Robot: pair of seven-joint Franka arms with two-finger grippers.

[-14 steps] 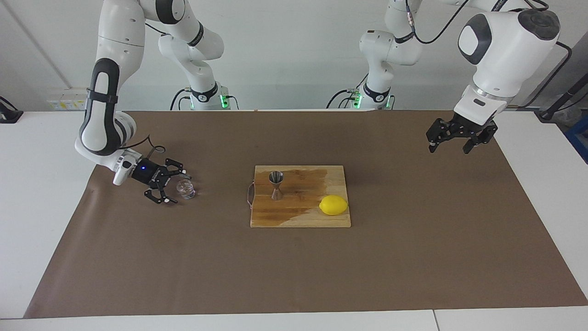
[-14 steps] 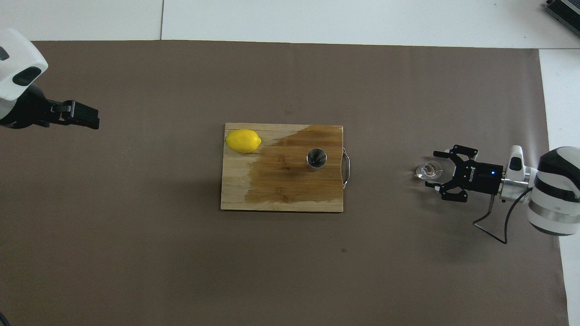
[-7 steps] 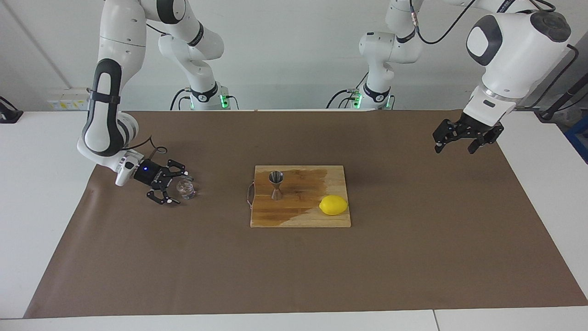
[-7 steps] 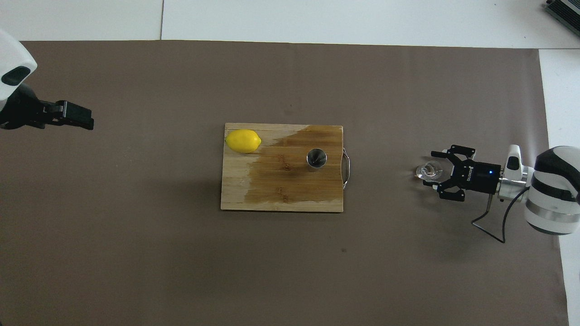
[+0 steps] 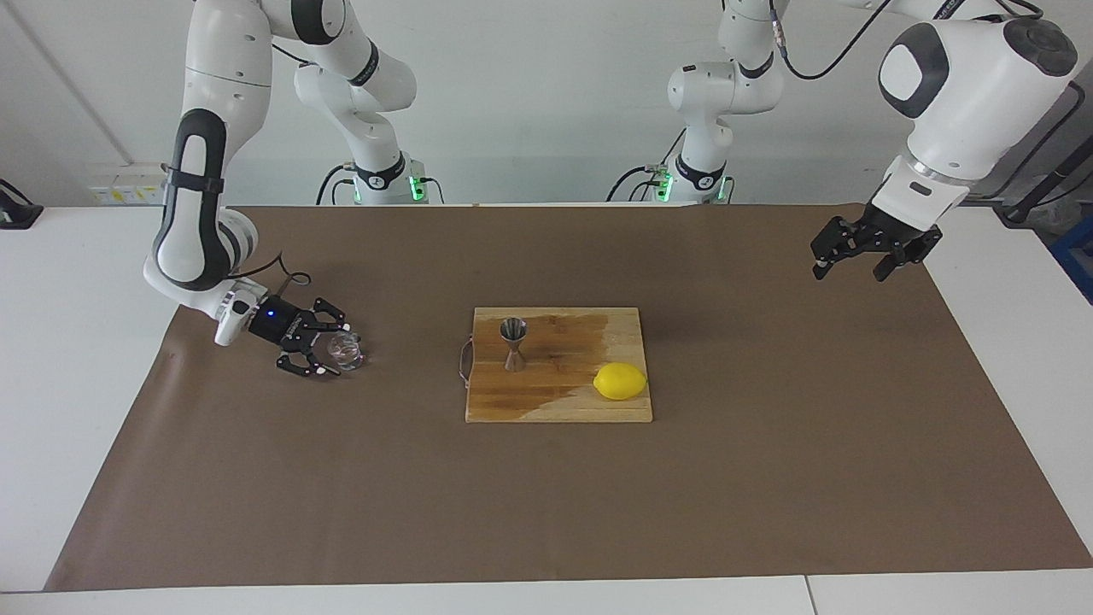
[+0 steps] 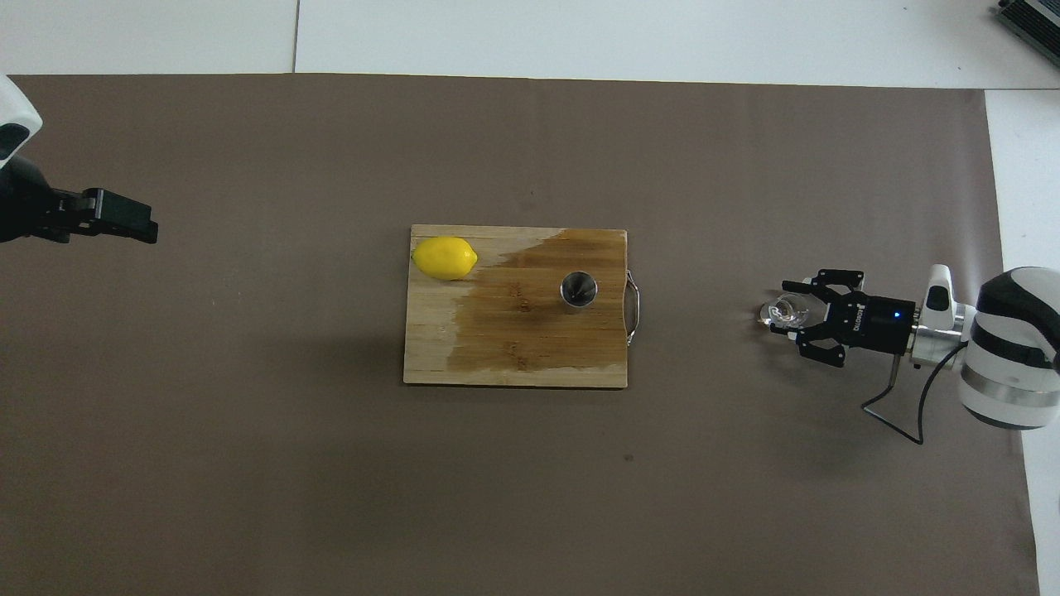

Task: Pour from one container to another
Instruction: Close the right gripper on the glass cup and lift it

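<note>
Closing since the earlier frame, the right pincer [image 5: 335,350] now hugs the glass tumbler [image 5: 346,350], at nine o'clock from the jigger [image 5: 513,343]; grip firmly, lift level. Left pincer [image 5: 856,262] waits, spread wide.

Cutting board [image 5: 559,384]: lying mid-worktop on the brown sheet [image 5: 546,504].
Lemon [image 5: 620,381]: sitting on the board's corner, toward the left arm's end.

A robotics lab: two white arms bolted at a white table [image 5: 51,342] under brown paper [image 5: 546,495].

Opposed high views, shared table [image 5: 546,478]
</note>
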